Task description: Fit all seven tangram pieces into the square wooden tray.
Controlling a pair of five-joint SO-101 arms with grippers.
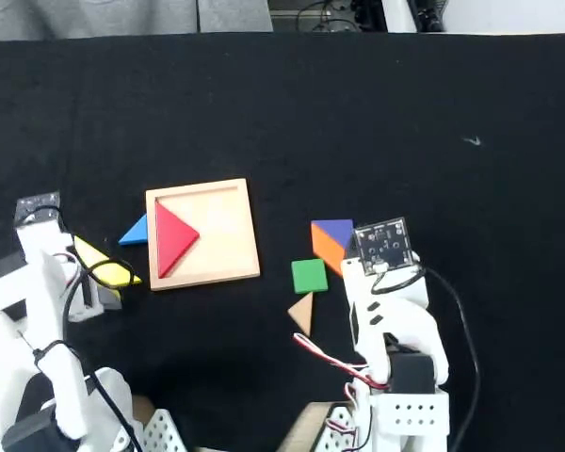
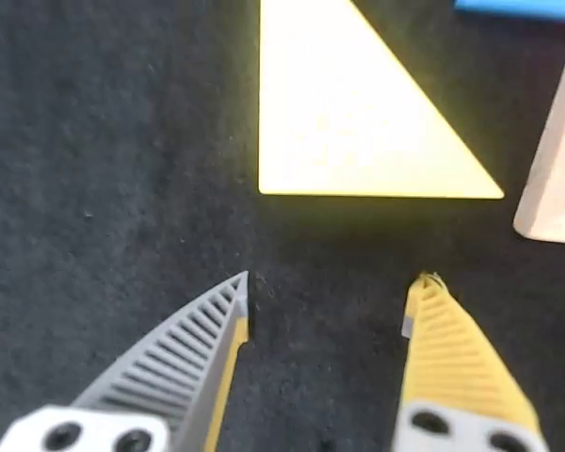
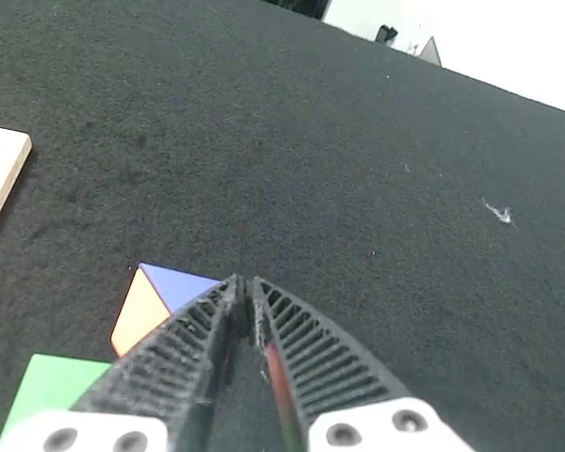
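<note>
The square wooden tray (image 1: 228, 215) holds a red triangle (image 1: 174, 237). Just left of the tray lie a blue triangle (image 1: 135, 231) and a yellow triangle (image 1: 102, 262). My left gripper (image 2: 334, 287) is open low over the cloth, a short way from the yellow triangle (image 2: 358, 122), with nothing between its fingers. Right of the tray lie a purple piece (image 1: 335, 229), an orange piece (image 1: 327, 249), a green square (image 1: 309, 275) and a tan triangle (image 1: 302, 312). My right gripper (image 3: 245, 287) is shut and empty, its tips beside the purple piece (image 3: 181, 283) and orange piece (image 3: 139, 318).
Black cloth covers the table (image 1: 405, 122), with open room at the back and right. The right arm's base (image 1: 410, 405) and the left arm's base (image 1: 47, 395) stand at the front edge. A tray corner (image 2: 551, 179) lies beside the yellow triangle.
</note>
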